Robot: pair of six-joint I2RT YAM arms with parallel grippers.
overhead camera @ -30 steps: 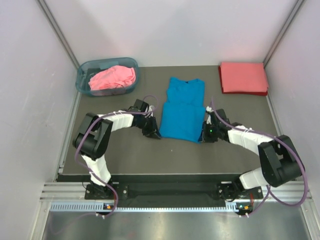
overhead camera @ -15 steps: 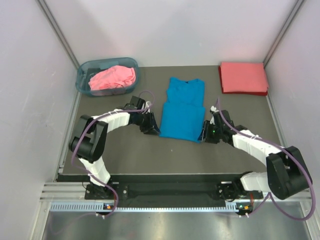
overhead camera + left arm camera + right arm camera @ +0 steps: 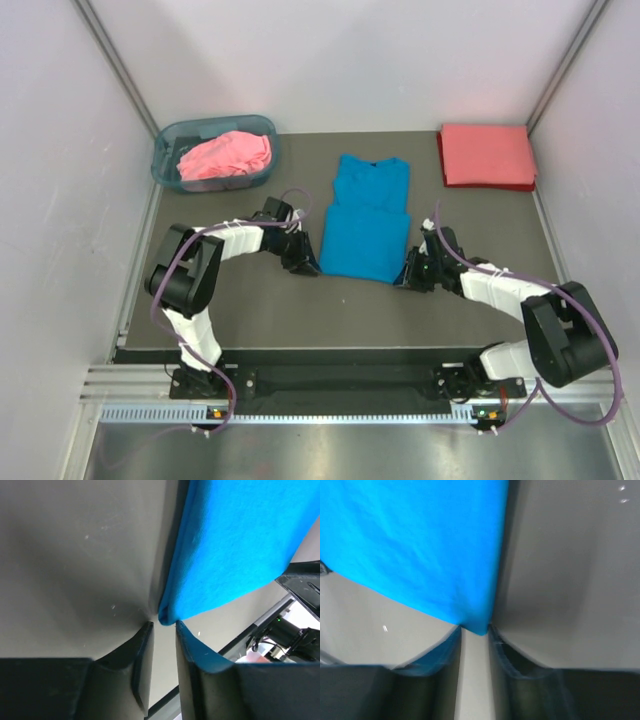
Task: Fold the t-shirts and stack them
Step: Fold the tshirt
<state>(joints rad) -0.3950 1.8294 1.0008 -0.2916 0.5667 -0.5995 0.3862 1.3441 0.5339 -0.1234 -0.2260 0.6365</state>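
At blue t-shirt corners, both claws.

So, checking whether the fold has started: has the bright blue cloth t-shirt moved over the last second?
No. The bright blue cloth t-shirt lies where it did relative to the coral-red folded shirt.

The dark table carries a blue t-shirt, coral-red t-shirt and basket.
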